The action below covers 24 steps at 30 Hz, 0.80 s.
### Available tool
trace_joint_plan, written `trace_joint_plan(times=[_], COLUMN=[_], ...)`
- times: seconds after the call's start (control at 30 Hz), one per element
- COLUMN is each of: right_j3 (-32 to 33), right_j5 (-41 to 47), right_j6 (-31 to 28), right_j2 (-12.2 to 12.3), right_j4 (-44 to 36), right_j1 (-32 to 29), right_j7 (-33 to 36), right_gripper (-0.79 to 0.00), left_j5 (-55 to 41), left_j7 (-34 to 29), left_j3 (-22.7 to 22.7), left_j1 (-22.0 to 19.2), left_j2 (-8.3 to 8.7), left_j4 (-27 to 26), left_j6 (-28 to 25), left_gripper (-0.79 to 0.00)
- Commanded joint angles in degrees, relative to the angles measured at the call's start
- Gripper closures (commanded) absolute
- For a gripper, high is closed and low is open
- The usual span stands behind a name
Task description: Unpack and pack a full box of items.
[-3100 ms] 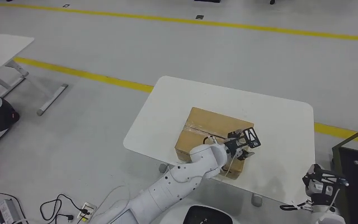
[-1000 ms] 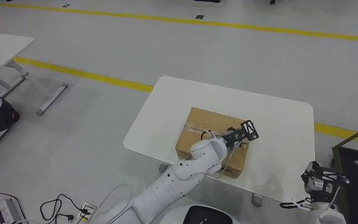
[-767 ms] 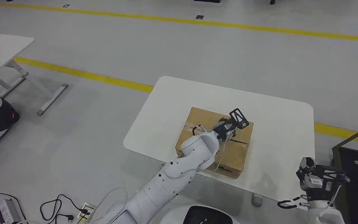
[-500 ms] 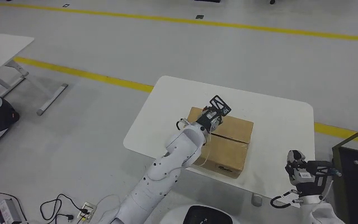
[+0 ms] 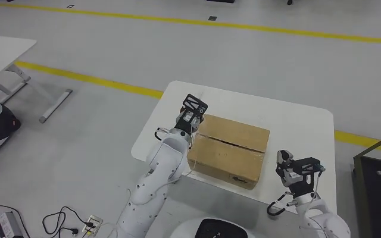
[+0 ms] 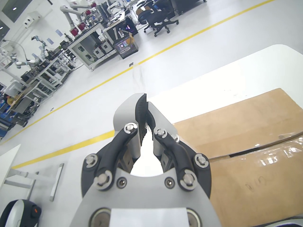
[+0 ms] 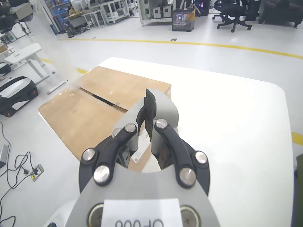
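A closed brown cardboard box (image 5: pixel 229 149) lies in the middle of the white table (image 5: pixel 297 119), with a dark seam along its top. My left gripper (image 5: pixel 193 109) hovers just past the box's left end, shut. In the left wrist view the left gripper (image 6: pixel 143 100) is pinched together, and a thin wisp of clear tape (image 6: pixel 138 76) rises from its tips. The right wrist view shows that tape (image 7: pixel 64 72) as a hazy strip running up from the box (image 7: pixel 94 100). My right gripper (image 5: pixel 297 166) hangs to the right of the box, shut with nothing in it (image 7: pixel 149 100).
Bare tabletop (image 7: pixel 225 109) stretches right of and behind the box. A second white table (image 5: pixel 12 47) stands far left on the floor. A dark cart (image 5: pixel 369 163) sits beyond the table's right edge. Cables (image 5: pixel 65 220) lie on the floor at lower left.
My left gripper has travelled along the box's seam from its right end to beyond its left end. My right arm has come in from the table's near right corner towards the box.
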Motion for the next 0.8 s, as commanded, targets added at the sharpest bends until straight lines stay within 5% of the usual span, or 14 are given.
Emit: trace_joint_plan(times=[0.0,0.4,0.77], right_j3=[-1.1,-7.0,-9.0], right_j5=[-0.2,-2.8,-4.6], right_j6=[-0.5,-2.0,-0.8], right_j2=[-0.1,-0.9,-1.3], right_j4=[0.9,7.0,9.5], right_j1=[1.0,5.8,7.4], right_j7=[0.1,0.4,1.2], right_gripper=[0.0,0.0,0.0], left_j5=[0.6,2.6,3.7], left_j7=[0.2,2.2,2.5], left_j3=[-1.3,-6.6,-9.5], left_j1=[1.3,5.8,2.7], left_j2=[0.15,0.38,0.62], left_j4=[-0.8,-1.8,1.8], left_j6=[0.8,9.0,10.1], left_gripper=[0.0,0.0,0.0])
